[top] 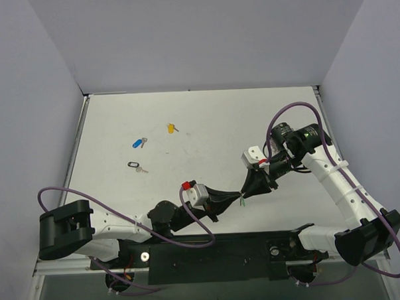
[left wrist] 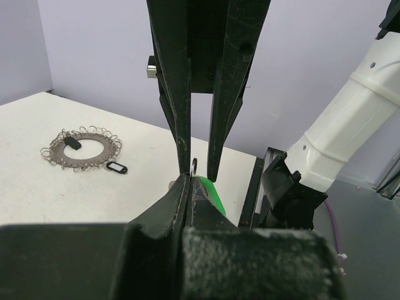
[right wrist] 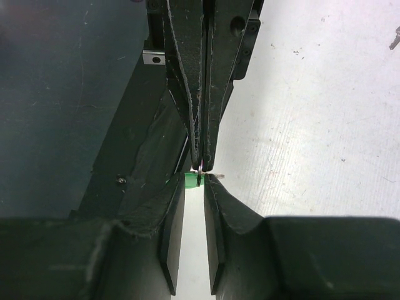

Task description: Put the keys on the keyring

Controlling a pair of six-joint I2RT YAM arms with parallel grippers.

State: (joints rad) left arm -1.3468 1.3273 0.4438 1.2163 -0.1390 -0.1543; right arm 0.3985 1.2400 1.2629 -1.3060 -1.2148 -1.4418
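Observation:
My left gripper (top: pixel 237 200) is shut on the green-headed key (left wrist: pixel 215 194) and holds it above the table near the front. My right gripper (top: pixel 247 191) meets it tip to tip. Its jaws are open, one on each side of the key's green head (right wrist: pixel 190 181) and small silver end. The keyring (left wrist: pixel 81 149), a flat grey hoop edged with wire loops, lies on the table beyond in the left wrist view, with a black tag (left wrist: pixel 73 142) on it and another (left wrist: pixel 117 167) at its edge. The keyring is hidden in the top view.
A blue-headed key (top: pixel 140 142), a yellow-headed key (top: pixel 172 128) and a black-headed key (top: pixel 135 166) lie at the table's left middle. Purple walls close off the table's back and sides. The right arm's white links (left wrist: pixel 350 119) cross the right side.

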